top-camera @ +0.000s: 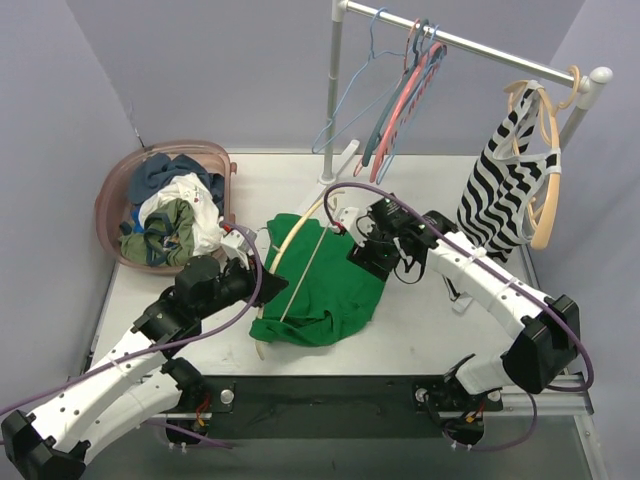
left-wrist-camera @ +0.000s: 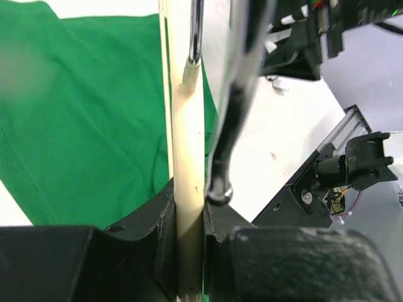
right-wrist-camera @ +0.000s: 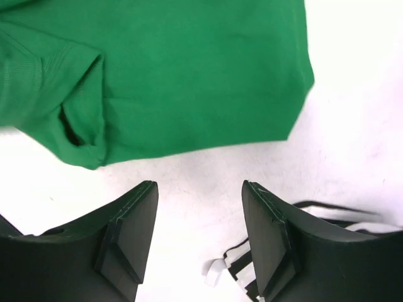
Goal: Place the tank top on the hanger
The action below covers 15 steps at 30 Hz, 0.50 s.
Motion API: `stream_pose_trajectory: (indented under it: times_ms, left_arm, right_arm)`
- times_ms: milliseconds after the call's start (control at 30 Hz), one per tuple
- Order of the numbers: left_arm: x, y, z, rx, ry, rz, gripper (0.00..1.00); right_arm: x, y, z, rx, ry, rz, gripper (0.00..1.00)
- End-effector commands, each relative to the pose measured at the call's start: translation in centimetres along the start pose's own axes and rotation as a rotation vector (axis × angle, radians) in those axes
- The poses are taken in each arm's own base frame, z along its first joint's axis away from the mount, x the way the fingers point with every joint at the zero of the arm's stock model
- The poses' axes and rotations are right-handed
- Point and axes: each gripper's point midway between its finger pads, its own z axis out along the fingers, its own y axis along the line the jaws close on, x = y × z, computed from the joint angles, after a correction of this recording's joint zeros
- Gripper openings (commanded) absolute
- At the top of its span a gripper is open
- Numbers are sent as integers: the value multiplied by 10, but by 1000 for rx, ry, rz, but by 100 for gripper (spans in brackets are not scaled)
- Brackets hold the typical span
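Looking from the near edge: left gripper (left-wrist-camera: 189, 201) is clamped on the hanger (left-wrist-camera: 187, 157), pads tight on the cream body just below the chrome hook (left-wrist-camera: 227, 126).

Tank top (top-camera: 335, 285) lies crumpled mid-tabletop, a bit toward the near edge. The hanger's lower bar runs across its left part. Can't tell if any fabric is threaded yet; looks like it is.

Right gripper (right-wrist-camera: 200, 189) hangs just past the top's far-right edge, fingers apart, nothing between them, bare table (top-camera: 420, 330) under it.

Handling, my read:
- Top is a light, limp knit. It will sag and bunch, and won't hold an opening by itself.
- Best grab is a strap or the neckline hem; pinching mid-panel just lifts a wad.
- Hanger is stiff and smooth, so fabric should slide on but can also slide off.

Far-left corner: pinkish basket (top-camera: 103, 205), filled with blue, white and olive garments.

Far-right: clothes rack (top-camera: 470, 45) with thin pink and blue hangers (top-camera: 400, 100), plus a zebra-striped top (top-camera: 500, 190) on a tan hanger (top-camera: 548, 200).
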Motion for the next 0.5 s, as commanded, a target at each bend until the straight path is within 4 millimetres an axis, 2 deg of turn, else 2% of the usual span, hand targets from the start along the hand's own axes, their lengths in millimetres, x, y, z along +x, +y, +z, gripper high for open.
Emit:
stream_pose_trajectory:
  times_ms: [0,33,100,133,167,200,233,267,333,367,400,433,467]
  left_arm:
    - [-27,-19,5,86,-95,-1,0]
    - [-25,-18,6,86,-94,-7,0]
    - [-21,-17,7,88,-91,-14,0]
    - [-18,-16,7,89,-85,-16,0]
    - [-16,-14,8,89,-80,-18,0]
    - [-14,-13,8,86,-78,-19,0]
    - [-14,-12,8,86,-78,-18,0]
    - [-12,-11,8,85,-73,-17,0]
    - [-9,-8,8,73,-70,-20,0]
    - [-7,-6,8,66,-67,-26,0]
    - [-5,-3,7,52,-67,-32,0]
    - [-7,-2,5,42,-80,-35,0]
    - [-6,0,4,37,-81,-42,0]
  right_arm:
    - [-1,5,-19,-34,-68,25,57]
    - [-1,19,-19,-94,-102,28,58]
    - [-14,32,-35,-135,-227,16,62]
    - [-10,44,-35,-172,-254,40,67]
    - [-22,59,-49,-251,-353,46,72]
    - [-26,67,-51,-311,-375,89,80]
    - [-18,68,-40,-385,-348,269,100]
    - [-27,90,-45,-578,-399,378,100]
    - [-33,95,-43,-736,-444,469,100]
    - [-33,104,-32,-772,-398,471,98]
    - [-23,107,-22,-712,-337,431,94]
    - [-22,124,-14,-693,-326,335,94]
    - [-19,124,-3,-614,-310,311,95]
